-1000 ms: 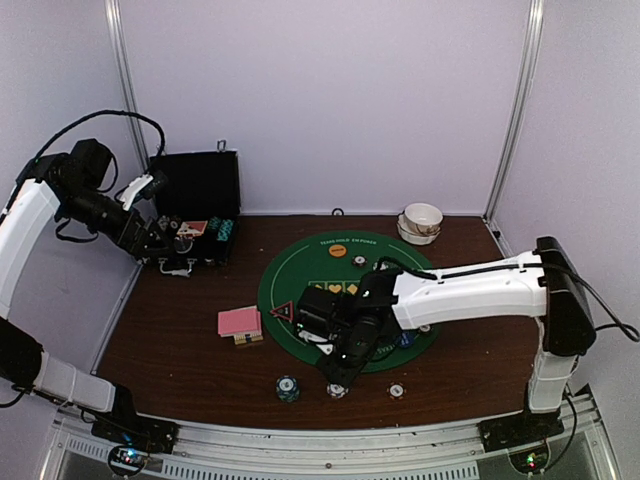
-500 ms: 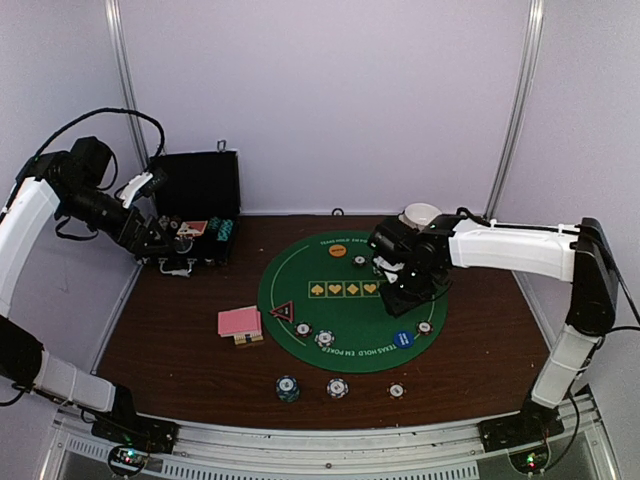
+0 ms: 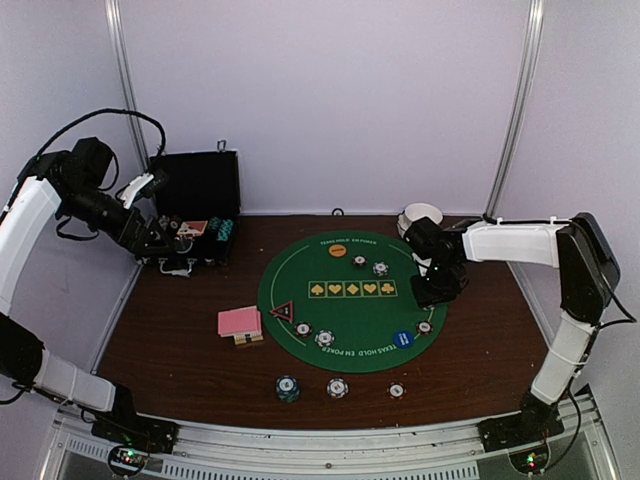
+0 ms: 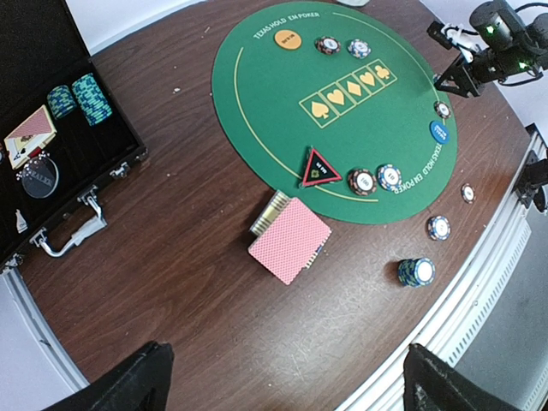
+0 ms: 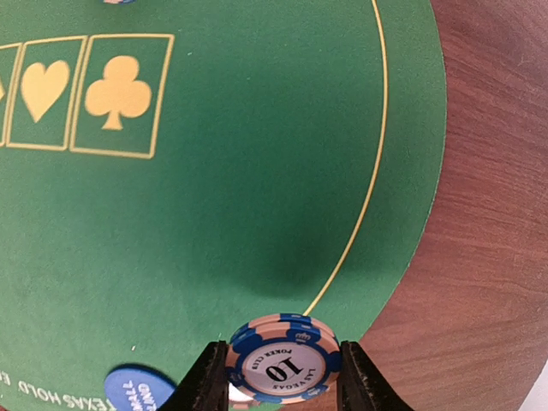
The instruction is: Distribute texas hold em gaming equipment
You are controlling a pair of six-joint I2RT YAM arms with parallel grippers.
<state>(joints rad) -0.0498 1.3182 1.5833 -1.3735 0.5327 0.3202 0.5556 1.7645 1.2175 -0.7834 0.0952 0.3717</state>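
Clamping blue-and-white striped "10" poker chip (image 5: 282, 360) in right jaws, over edge of round green felt mat (image 5: 214, 214); showing in right wrist view, only its edge from top. Hanging left jaws spread wide, empty, near black hard case (image 3: 195, 185).

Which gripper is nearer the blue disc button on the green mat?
Right. The right gripper, holding a chip, hovers close beside the blue button; the left gripper is far off at the black case.
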